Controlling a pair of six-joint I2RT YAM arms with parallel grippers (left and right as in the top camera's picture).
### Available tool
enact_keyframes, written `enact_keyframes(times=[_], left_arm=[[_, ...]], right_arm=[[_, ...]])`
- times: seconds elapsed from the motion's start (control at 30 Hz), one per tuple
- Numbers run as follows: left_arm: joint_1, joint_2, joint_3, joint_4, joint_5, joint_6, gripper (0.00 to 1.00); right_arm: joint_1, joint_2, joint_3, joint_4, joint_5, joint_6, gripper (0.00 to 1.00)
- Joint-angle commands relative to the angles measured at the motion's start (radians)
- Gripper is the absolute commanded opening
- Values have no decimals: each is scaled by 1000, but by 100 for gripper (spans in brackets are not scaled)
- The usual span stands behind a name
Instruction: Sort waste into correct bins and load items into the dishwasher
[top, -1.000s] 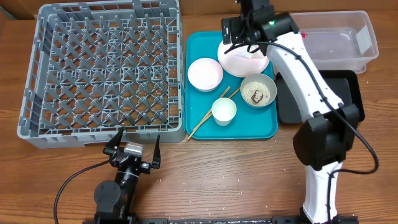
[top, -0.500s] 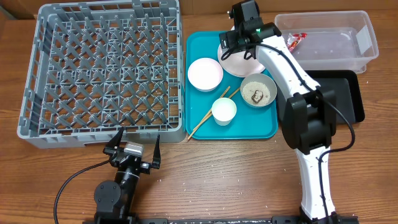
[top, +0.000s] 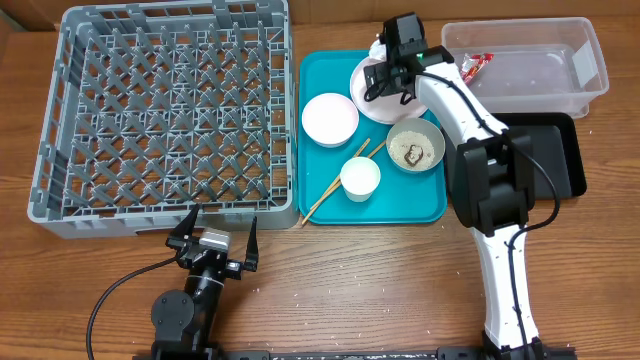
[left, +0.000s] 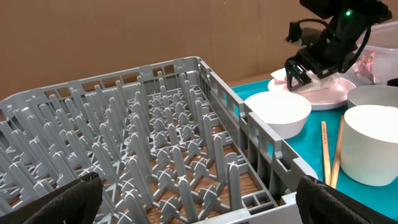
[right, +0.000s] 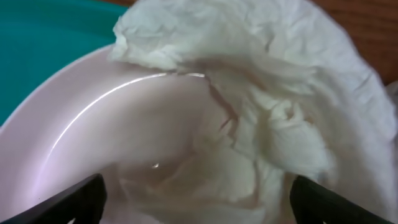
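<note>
Fingers (right: 79, 204) wide apart over napkin (right: 267, 106)

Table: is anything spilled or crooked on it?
Yes. Tiny white specks, probably rice, lie scattered on the bare wood table near the front. The chopsticks lie slanted, one end poking over the teal tray's corner. A crumpled napkin sits on the plate.

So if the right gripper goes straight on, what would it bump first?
Probably the crumpled napkin, lying on the white plate just ahead of the open right gripper; how far off is hard to tell.
</note>
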Motion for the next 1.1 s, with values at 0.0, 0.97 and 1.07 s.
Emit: enact_keyframes(times=[0.0, 0.97, 1.07], left_arm=[[6, -10, -6, 0, -7, 11, 100], [6, -9, -6, 0, -7, 11, 100], [6, -9, -6, 0, -7, 11, 100]], right_arm=[[2, 32, 15, -28, -74, 2, 88], [-97, -435, 18, -183, -23, 317, 4], [-137, -423, 13, -184, 55, 399, 4]])
